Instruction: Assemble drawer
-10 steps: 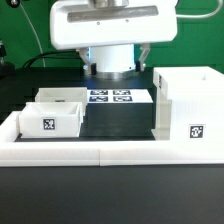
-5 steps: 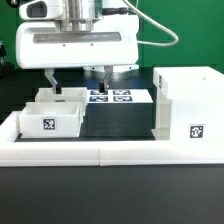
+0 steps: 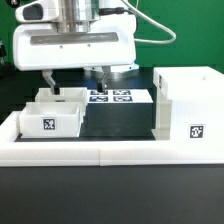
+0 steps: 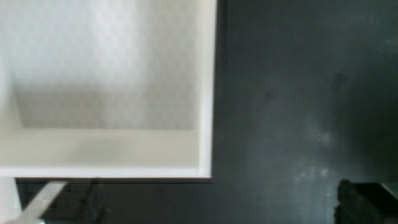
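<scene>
The drawer's tall housing (image 3: 188, 105) stands at the exterior view's right, with a tag on its front. Two white open-top trays sit at the left: the front tray (image 3: 50, 120) shows a tag, and the rear tray (image 3: 62, 97) is just behind it. My gripper (image 3: 74, 80) hangs open and empty above the rear tray, one finger (image 3: 48, 78) over its left part and the other beside its right wall. In the wrist view a tray's white inside (image 4: 107, 90) lies ahead of the open gripper (image 4: 201, 203), with the black table (image 4: 302, 110) beside it.
The marker board (image 3: 118, 97) lies flat behind the middle of the table. A low white wall (image 3: 110, 152) borders the black table at the front and left. The arm's white body fills the upper middle of the exterior view.
The arm has moved to the exterior view's left, and its fingers have come down above the rear tray. Over the last half second it has kept moving slowly.
</scene>
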Motion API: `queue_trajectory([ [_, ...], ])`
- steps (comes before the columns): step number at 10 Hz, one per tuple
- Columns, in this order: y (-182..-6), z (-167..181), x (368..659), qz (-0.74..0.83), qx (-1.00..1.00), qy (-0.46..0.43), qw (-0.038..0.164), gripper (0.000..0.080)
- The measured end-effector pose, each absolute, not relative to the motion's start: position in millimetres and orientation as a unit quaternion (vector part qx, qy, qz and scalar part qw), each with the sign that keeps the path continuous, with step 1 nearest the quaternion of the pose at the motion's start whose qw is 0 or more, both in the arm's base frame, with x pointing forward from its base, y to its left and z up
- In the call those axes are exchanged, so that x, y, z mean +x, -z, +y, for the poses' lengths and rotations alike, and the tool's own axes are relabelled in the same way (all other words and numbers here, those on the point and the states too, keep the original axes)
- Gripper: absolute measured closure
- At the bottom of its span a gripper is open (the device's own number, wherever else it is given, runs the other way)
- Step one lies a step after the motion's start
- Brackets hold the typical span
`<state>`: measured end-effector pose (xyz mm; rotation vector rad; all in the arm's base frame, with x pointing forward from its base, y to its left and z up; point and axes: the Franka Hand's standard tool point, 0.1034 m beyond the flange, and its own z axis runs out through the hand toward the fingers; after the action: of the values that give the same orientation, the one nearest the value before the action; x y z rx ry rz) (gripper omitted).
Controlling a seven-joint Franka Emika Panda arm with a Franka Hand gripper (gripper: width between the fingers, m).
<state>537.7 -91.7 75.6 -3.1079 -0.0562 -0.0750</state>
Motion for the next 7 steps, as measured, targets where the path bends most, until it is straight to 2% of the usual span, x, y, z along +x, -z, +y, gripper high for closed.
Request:
queue_trajectory([
  [3,-52.3,-96,516,-0.014,-1.000,0.008,0.022,0.0150],
  [7,-25.3,-90,496,-0.018,-1.000,0.011,0.011,0.0150],
])
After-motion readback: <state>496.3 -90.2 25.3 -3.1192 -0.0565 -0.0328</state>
